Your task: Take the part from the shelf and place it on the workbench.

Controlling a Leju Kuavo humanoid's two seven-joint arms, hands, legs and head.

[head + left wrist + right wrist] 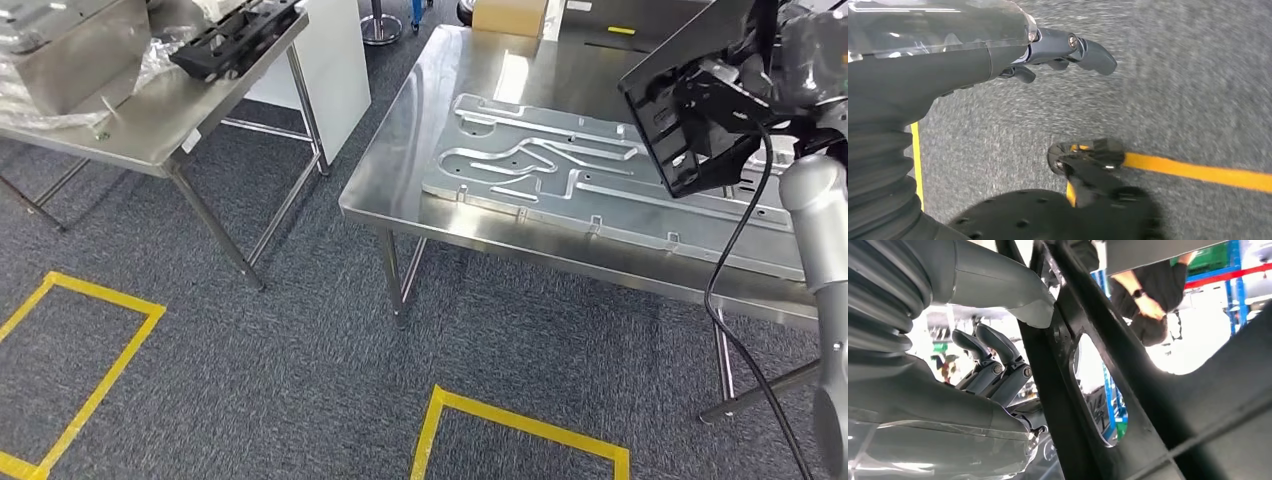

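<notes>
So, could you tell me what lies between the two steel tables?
In the head view, only bare grey carpet separates the left table from the workbench; a white cabinet stands further back.

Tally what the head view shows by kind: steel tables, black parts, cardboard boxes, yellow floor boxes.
Steel tables: 2, the workbench and the left table.
Black parts: 2, one held by the right hand at, one on the left table.
Cardboard box: 1.
Yellow tape boxes: 2.
Total: 7.

Black flat part [690, 110] with cutouts, tilted, held by right hand [790, 60] above steel workbench [420, 160].
</notes>
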